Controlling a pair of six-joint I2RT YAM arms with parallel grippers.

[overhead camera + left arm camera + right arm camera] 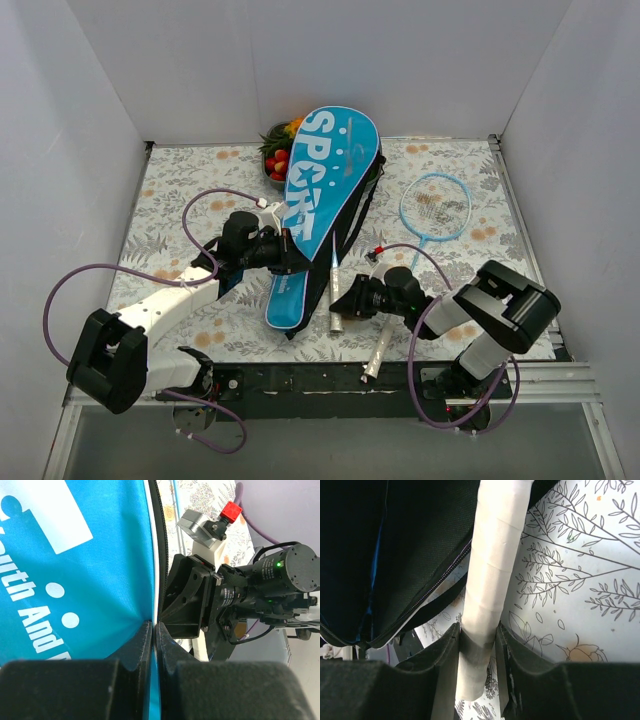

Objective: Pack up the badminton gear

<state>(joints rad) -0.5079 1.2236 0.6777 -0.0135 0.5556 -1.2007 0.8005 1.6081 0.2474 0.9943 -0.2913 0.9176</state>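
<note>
Gripping the light, stiff racket handle (492,555) mid-wrap with my right tool (477,642); my left tool (153,630) pinches the soft, floppy bag (75,555) by its edge.

The blue bag (325,200) lies diagonally, a racket (435,207) just beside it.

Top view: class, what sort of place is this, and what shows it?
Likely a robot test booth: white walls box in a leaf-print table, with left arm and right arm bolted at its near edge.
</note>
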